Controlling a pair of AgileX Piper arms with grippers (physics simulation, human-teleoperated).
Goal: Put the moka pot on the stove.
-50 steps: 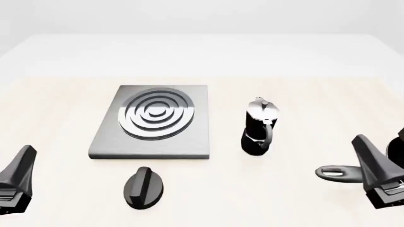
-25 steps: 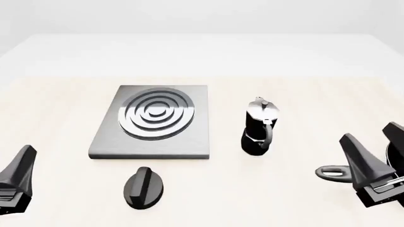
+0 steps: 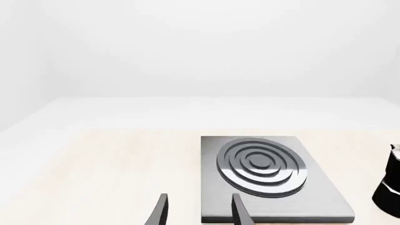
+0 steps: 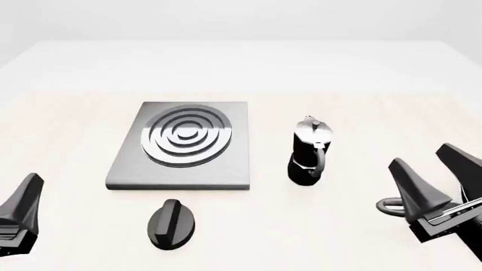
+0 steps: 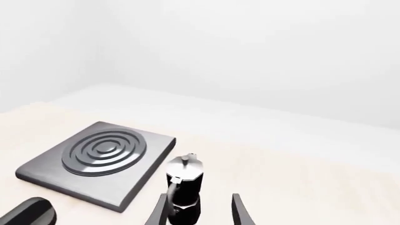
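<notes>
The moka pot (image 4: pixel 309 152) stands upright on the table, just right of the stove (image 4: pixel 184 144), apart from it. The stove is a grey square plate with a ring burner. My right gripper (image 4: pixel 434 169) is open and empty, to the right of the pot and nearer the front edge. In the right wrist view the pot (image 5: pixel 184 185) stands ahead of the open fingers (image 5: pixel 237 208), with the stove (image 5: pixel 100 157) to its left. My left gripper (image 4: pixel 21 206) sits low at the front left; in the left wrist view its fingers (image 3: pixel 161 211) are spread and empty before the stove (image 3: pixel 262 173).
A flat black oval knob (image 4: pixel 171 223) lies in front of the stove. The ringed handle of a dark pan (image 4: pixel 390 206) pokes out from behind my right gripper. The pot's edge shows in the left wrist view (image 3: pixel 390 187).
My right gripper has moved left and a little up, toward the moka pot, and both its fingers now show. The left arm, pot and stove have not moved.
</notes>
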